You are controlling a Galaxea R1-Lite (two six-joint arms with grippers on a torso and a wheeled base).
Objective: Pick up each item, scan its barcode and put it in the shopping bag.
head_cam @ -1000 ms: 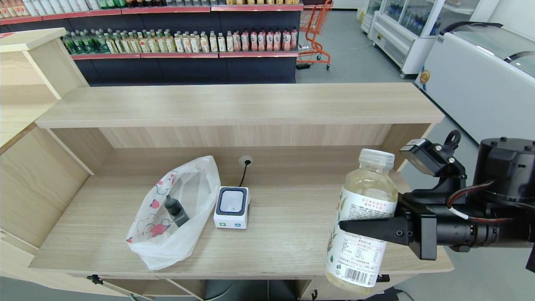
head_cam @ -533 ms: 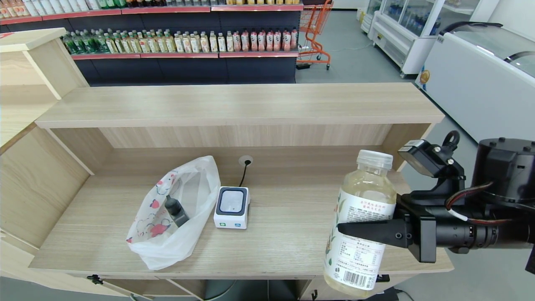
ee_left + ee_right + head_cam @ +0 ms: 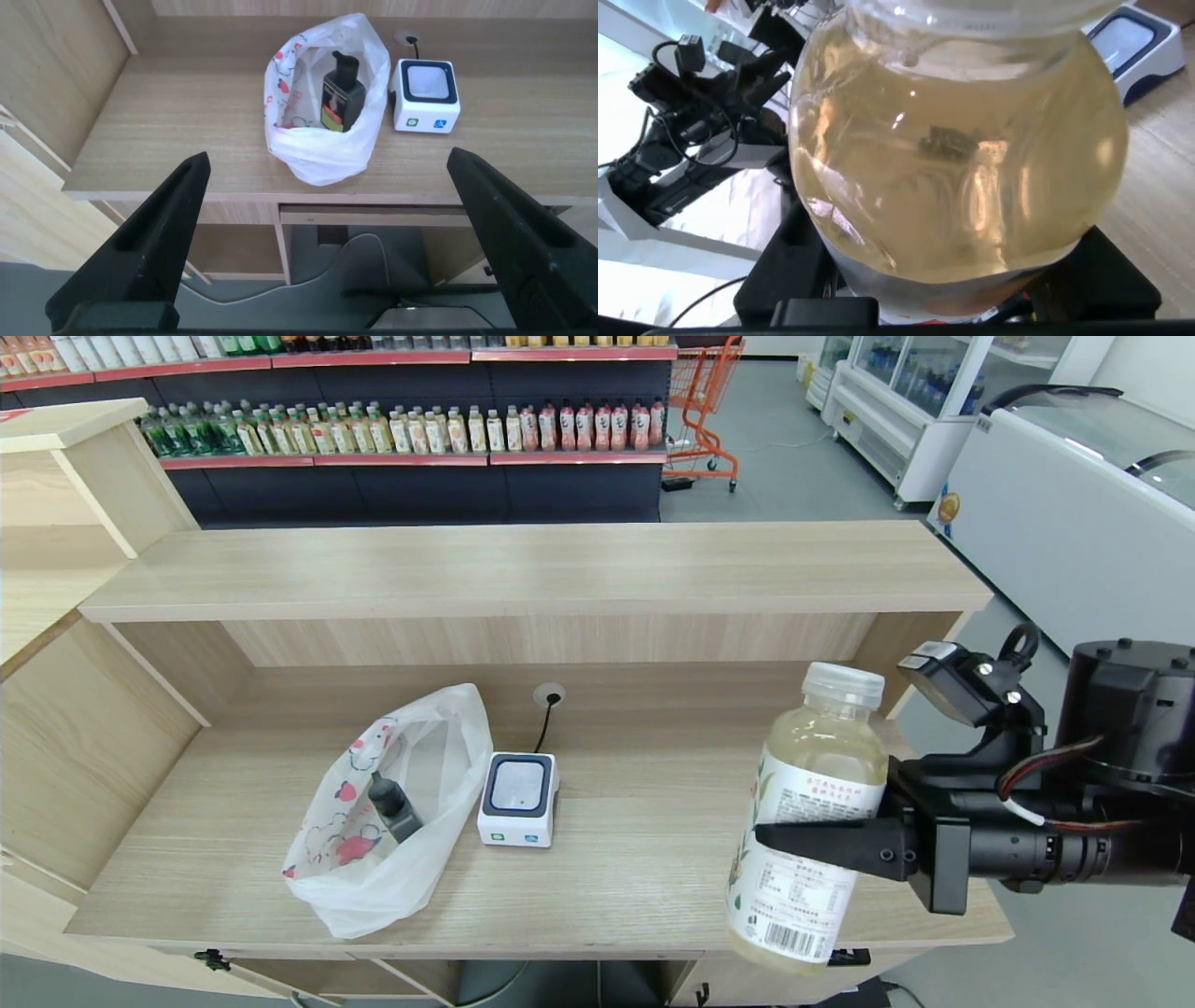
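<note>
**Right arm gripping drink bottle at bench's front right corner**

Right end effector (image 3: 794, 835) is clamped on the drink bottle (image 3: 823, 770) at label height. The bottle is near upright and held clear of the bench (image 3: 653, 882), barcode low on the label facing the head camera. Scanner (image 3: 518, 798) sits mid-bench. Shopping bag (image 3: 369, 868) lies just beside it toward the left edge, dark pump bottle (image 3: 392, 810) inside. Left end effector (image 3: 327, 166) has its fingers spread wide, gripping nothing, off the front edge.

Bare counter (image 3: 653, 868) between scanner (image 3: 518, 798) and bottle (image 3: 810, 821), shopping bag (image 3: 359, 887) mouth open, raised ledge (image 3: 532, 569) behind
</note>
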